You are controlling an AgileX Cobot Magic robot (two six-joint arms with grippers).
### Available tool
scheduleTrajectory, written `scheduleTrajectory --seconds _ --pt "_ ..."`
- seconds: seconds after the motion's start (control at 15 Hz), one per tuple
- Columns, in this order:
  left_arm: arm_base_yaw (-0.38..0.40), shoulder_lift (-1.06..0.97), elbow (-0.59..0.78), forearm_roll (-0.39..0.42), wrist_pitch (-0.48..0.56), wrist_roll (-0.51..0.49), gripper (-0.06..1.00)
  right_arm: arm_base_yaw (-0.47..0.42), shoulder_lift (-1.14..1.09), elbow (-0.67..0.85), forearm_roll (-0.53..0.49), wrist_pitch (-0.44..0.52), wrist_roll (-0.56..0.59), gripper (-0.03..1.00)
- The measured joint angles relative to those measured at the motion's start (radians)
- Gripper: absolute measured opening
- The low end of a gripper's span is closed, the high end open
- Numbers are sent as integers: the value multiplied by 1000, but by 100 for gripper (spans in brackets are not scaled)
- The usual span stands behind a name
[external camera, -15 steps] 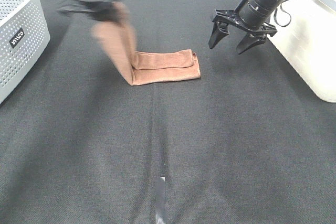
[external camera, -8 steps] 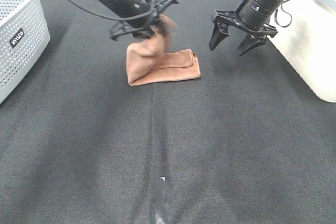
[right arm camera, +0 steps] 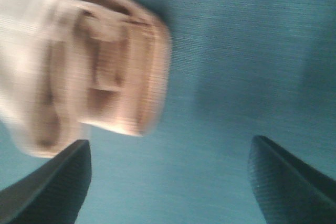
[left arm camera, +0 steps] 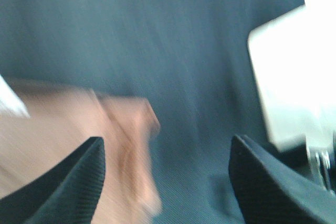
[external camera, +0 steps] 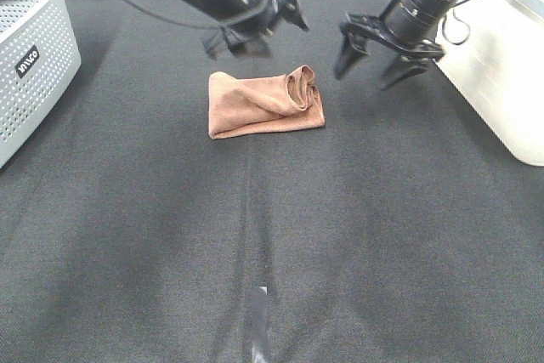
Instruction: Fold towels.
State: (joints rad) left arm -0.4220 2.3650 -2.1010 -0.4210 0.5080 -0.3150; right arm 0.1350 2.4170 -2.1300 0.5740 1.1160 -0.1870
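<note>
Reddish-brown towel (external camera: 265, 104) is lying folded on the dark worktop (external camera: 272, 235), its end nearest the right gripper (external camera: 378, 55) bunched into a loose roll. Left gripper (external camera: 259, 27) is hovering high behind the towel's far edge, jaws wide, holding nothing. Right gripper is hanging just beside the bunched end, jaws also spread, empty. Risk, as I judge it: the roll may spring open, since nothing is pressing it flat, leaving an uneven fold.

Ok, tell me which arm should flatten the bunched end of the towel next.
Probably the right. The right gripper hangs open beside the bunched end of the towel, while the left gripper, also open, sits behind the towel, farther from it.
</note>
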Motion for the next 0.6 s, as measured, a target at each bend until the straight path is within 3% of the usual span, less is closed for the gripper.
scheduleTrajectory --seconds 0.2,0.47,0.6 --pt "86 -68 0 117 -3 13 64 6 0 0 258 28 -100 77" --pt "172 -78 0 157 103 14 64 108 13 0 552 33 -248 77" --pt "174 -78 0 156 123 14 64 146 53 0 593 31 -281 77"
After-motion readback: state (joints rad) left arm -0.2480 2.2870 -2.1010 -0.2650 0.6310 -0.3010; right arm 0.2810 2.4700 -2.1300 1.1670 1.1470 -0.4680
